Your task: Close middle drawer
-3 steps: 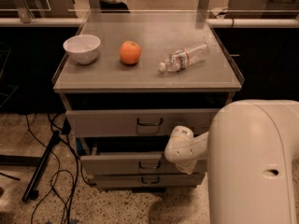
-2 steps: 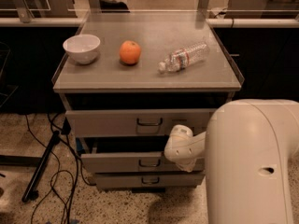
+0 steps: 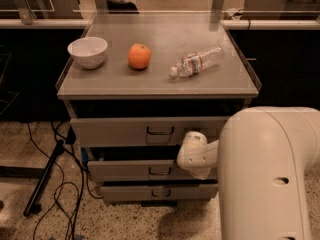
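Camera view: tool (image 3: 193, 155), state untellable, at the part-open middle drawer (image 3: 130, 170); bowl (image 3: 87, 51), orange (image 3: 139, 56), bottle (image 3: 196, 61) above.

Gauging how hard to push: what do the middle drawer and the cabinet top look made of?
The middle drawer looks like painted sheet metal: flat matte grey front, thin edges. The cabinet top seems faintly shiny grey laminate or metal; cannot tell which. The gripper sits at that drawer's front, right of its handle.
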`<state>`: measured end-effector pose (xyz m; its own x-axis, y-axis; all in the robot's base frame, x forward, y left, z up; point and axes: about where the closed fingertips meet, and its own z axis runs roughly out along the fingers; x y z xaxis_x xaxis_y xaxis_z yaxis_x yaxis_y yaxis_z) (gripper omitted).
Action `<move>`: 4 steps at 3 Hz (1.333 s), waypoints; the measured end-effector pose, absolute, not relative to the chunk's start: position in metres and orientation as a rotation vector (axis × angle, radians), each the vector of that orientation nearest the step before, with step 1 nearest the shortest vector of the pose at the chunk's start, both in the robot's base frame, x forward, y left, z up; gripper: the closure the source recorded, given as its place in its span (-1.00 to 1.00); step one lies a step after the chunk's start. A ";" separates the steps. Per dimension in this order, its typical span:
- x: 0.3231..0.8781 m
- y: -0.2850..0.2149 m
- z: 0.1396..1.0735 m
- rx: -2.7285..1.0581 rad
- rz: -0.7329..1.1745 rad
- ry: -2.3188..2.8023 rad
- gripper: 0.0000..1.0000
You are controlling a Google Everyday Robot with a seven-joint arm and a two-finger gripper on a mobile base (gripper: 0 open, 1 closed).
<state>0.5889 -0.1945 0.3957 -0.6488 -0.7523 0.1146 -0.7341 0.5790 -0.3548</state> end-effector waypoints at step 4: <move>0.581 -0.204 0.414 -1.278 -0.566 2.735 1.00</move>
